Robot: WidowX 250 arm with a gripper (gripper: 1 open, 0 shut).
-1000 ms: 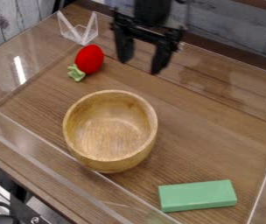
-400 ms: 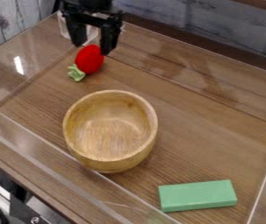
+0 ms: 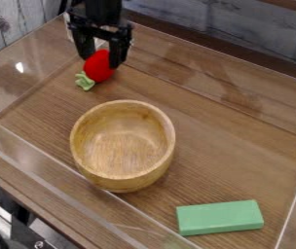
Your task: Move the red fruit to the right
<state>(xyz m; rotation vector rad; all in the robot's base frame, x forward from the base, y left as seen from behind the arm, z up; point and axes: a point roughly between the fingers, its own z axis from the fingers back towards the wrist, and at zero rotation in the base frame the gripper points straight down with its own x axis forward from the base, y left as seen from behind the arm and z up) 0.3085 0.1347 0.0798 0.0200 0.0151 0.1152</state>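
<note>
The red fruit lies on the wooden table at the upper left, its light green leafy cap pointing toward the lower left. My gripper hangs straight down right over it, open, with one dark finger on its left and the other finger on its right. The fingertips reach down around the top of the fruit; the jaws have not closed on it. The upper part of the fruit is partly hidden by the gripper.
A round wooden bowl stands in the middle of the table. A flat green rectangular block lies near the front right. Clear plastic walls ring the table surface.
My gripper has moved left across the back of the table and come down over the red fruit. It stays open. The fruit, bowl and block have not moved.
</note>
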